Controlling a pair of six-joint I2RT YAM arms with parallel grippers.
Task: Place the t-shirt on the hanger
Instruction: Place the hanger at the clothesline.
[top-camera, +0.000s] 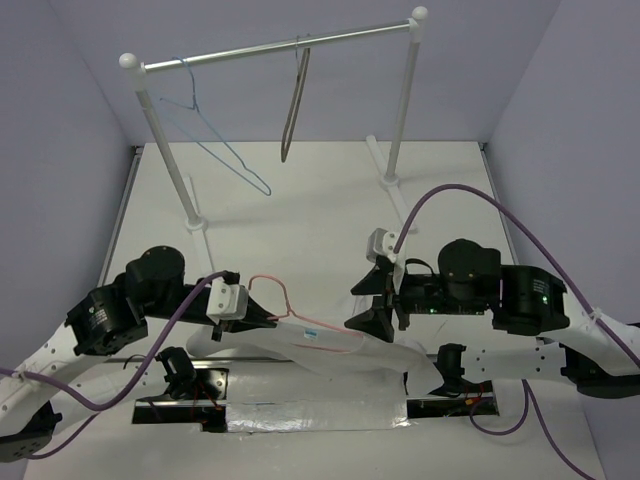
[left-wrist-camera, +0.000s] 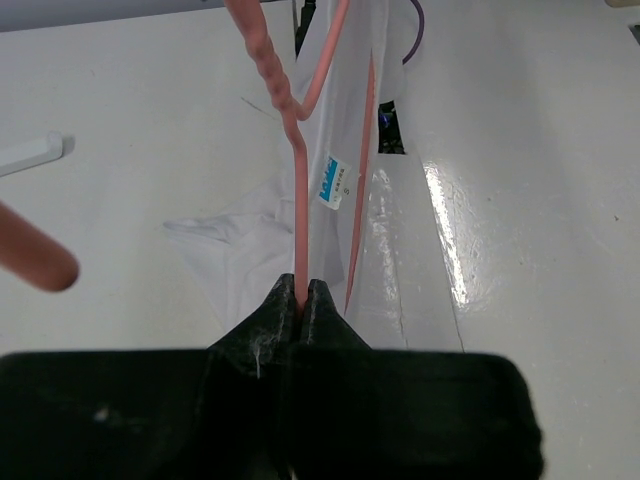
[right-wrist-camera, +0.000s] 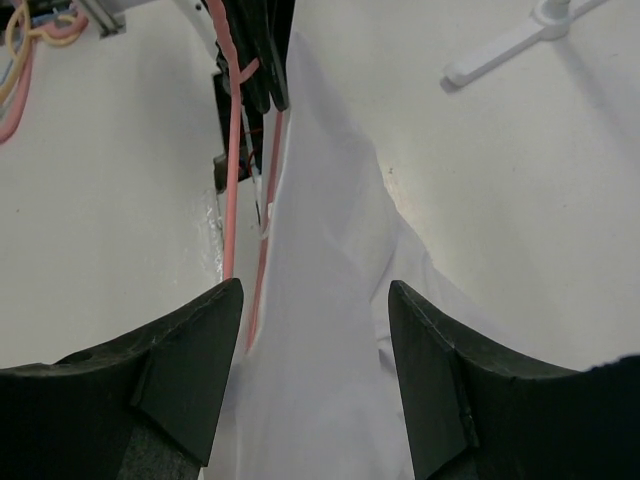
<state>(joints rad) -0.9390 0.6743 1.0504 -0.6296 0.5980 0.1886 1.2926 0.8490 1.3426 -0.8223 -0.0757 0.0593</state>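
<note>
Table (top-camera: 300, 220) is white and fills most of the top view. At 12 o'clock on it stands a white rack (top-camera: 280, 45) with a silver bar. Two spare hangers hang from the bar: a blue hanger (top-camera: 215, 150) toward 11 o'clock and a grey-brown hanger (top-camera: 295, 105) near 12 o'clock.

The shirt (top-camera: 370, 352) is white and crumply. It hangs above the table at 6 o'clock, stretched between the two grippers.

The left gripper (top-camera: 262, 322) is at the 9 o'clock end of the shirt. Its fingers (left-wrist-camera: 275, 320) are squeezed tight on the thin pink wire of the hanger (left-wrist-camera: 299, 210).

The right gripper (top-camera: 375, 300) is at the 3 o'clock end of the shirt. In its own camera its fingers (right-wrist-camera: 190, 340) stand wide apart. The white cloth runs through the gap between them, and they are not pinching it.

From above, the hanger's hook curls up toward 12 o'clock, just beside the left gripper. Part of the wire shows pink through the cloth. In the right wrist view two pink wires run along the 9 o'clock edge of the shirt.

A small label (left-wrist-camera: 336, 181) with a blue mark sits at the shirt's neck, between the pink wires.
</note>
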